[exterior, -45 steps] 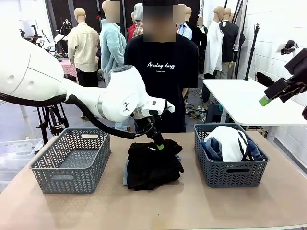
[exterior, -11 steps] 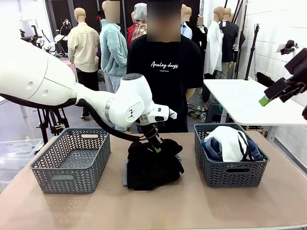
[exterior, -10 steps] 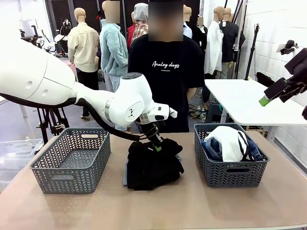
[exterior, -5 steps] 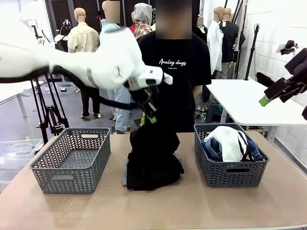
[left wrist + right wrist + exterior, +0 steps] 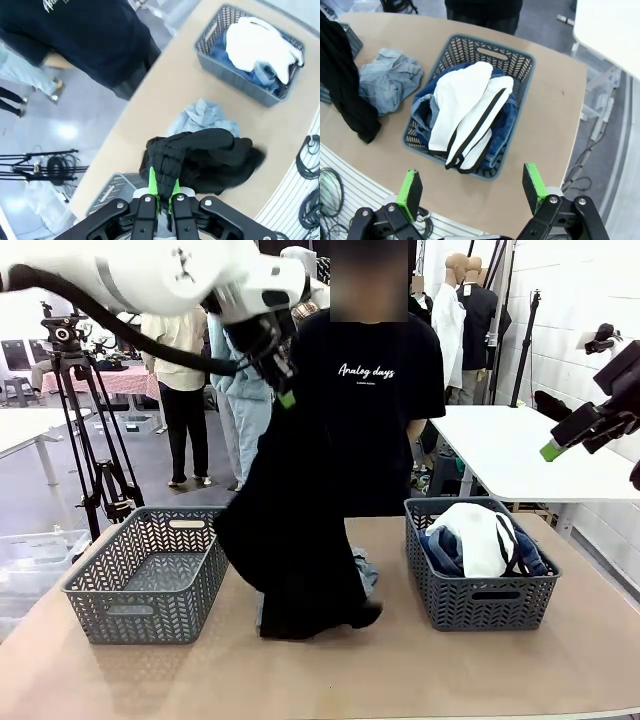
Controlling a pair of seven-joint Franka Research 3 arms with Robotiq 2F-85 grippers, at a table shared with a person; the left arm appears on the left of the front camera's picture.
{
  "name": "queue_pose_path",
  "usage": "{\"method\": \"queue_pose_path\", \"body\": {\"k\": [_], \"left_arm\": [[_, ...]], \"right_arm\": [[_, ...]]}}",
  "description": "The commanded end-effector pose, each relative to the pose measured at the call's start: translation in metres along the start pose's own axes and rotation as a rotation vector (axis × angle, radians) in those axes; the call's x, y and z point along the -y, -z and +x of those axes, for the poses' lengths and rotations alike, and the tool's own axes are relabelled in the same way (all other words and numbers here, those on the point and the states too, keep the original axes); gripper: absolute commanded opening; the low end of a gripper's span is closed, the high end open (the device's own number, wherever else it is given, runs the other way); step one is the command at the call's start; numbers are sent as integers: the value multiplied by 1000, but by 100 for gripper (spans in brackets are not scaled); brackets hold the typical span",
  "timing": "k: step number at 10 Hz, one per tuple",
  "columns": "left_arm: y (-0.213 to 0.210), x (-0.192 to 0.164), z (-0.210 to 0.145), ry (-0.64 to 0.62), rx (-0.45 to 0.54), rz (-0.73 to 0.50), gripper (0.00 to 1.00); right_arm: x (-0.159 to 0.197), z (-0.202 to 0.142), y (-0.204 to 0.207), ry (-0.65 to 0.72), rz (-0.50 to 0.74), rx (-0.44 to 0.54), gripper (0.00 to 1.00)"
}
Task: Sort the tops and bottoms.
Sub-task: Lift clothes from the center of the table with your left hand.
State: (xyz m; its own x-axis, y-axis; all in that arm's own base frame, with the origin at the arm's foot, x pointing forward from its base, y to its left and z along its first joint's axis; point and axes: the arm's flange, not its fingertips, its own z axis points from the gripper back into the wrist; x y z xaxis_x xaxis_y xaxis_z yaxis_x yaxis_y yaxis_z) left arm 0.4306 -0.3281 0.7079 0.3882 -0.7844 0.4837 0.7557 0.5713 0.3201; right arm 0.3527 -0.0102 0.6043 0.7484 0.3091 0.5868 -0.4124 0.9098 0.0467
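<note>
The left tool [image 5: 287, 398], high above the bench's [image 5: 450, 670] middle, pinches the black top [image 5: 295, 530], whose lower end reaches the bench beside the pale jeans [image 5: 387, 80]. The right tool [image 5: 472, 186] hangs spread near the right-edge basket [image 5: 525, 60], which holds the white top [image 5: 465, 110] and the dark jeans [image 5: 502, 125].

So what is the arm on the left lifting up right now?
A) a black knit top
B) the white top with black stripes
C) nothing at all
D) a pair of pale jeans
A: the left gripper is shut on the black top, which hangs down from it. The pale jeans lie on the table, and the white striped top lies in the grey basket.
</note>
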Motion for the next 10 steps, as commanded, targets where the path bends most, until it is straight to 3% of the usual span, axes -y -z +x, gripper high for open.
{"method": "queue_pose_path", "body": {"k": [1, 6, 10], "left_arm": [[-25, 7, 5, 18, -33, 93, 0], [-89, -3, 17, 50, 59, 205, 0], [-96, -3, 18, 55, 72, 186, 0]], "right_arm": [[0, 0, 1, 5, -6, -12, 100], [0, 0, 1, 5, -6, -12, 100], [0, 0, 1, 5, -6, -12, 100]]}}
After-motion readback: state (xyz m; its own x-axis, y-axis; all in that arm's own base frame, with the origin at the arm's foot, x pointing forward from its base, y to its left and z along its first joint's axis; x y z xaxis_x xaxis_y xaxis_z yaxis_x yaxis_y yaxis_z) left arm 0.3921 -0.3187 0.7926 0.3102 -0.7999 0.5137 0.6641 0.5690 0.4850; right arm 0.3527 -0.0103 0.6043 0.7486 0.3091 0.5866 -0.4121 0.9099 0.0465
